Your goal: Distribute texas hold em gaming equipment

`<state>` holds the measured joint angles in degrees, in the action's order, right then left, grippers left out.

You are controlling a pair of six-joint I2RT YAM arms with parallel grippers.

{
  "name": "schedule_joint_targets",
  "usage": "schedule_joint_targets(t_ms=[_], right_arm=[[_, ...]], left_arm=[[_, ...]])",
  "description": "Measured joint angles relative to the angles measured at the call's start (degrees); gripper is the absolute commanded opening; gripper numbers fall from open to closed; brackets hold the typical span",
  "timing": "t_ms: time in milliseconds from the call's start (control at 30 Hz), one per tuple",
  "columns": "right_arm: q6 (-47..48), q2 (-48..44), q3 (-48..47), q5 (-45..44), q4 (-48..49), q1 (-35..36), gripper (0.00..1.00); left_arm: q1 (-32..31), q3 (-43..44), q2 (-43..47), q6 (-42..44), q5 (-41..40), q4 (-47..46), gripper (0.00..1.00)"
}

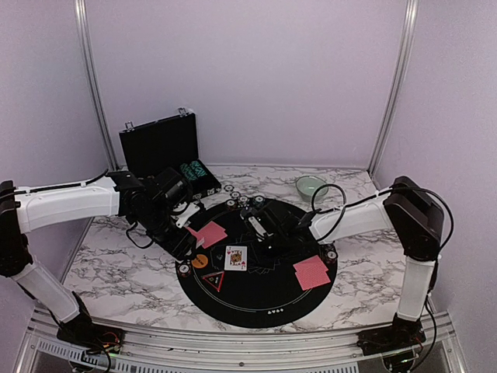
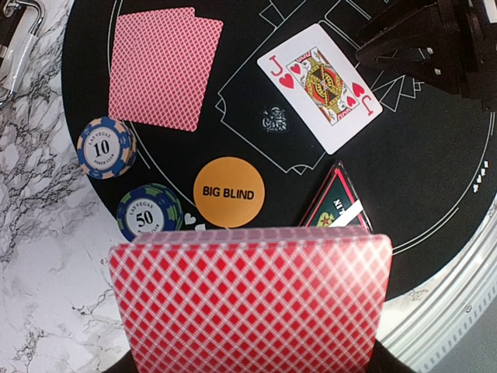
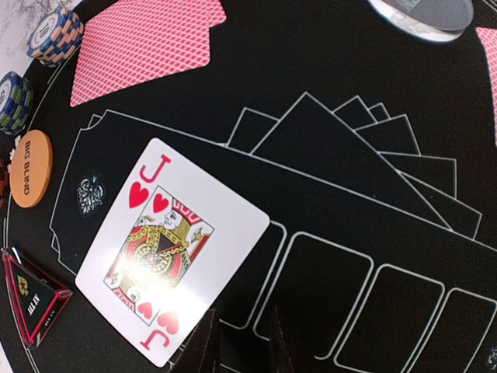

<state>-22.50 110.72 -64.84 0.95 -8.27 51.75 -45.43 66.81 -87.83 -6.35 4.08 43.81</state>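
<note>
Right wrist, jack (image 3: 167,249) (face-up) beside fingers (image 3: 203,350)

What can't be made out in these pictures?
Left wrist view: the card deck hides the left gripper holding it and part of the triangular marker.
Right wrist view: the bottom edge cuts off the right gripper above its fingertips.
Top view: chips by the black case too small to count.

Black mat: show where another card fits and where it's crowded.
Free: outlined slots between the jack and the right-hand red cards; also the near arc of the mat. Crowded: left edge, with chips, orange disc, triangle marker.
</note>
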Motion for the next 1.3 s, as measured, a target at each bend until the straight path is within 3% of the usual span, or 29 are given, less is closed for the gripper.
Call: schedule_joint_targets(t_ms=[433, 1300], right_arm=[[1.09, 3.3, -5.38, -5.97, -4.2, 2.36, 0.09], [1.05, 7.19, -11.04, -1.03, -4.63, 4.2, 0.08]], left_arm=[[0.0, 0.96, 0.0, 0.0, -0.02, 0.02, 0.5], [0.0, 0.96, 0.02, 0.37, -0.02, 0.02, 0.5]])
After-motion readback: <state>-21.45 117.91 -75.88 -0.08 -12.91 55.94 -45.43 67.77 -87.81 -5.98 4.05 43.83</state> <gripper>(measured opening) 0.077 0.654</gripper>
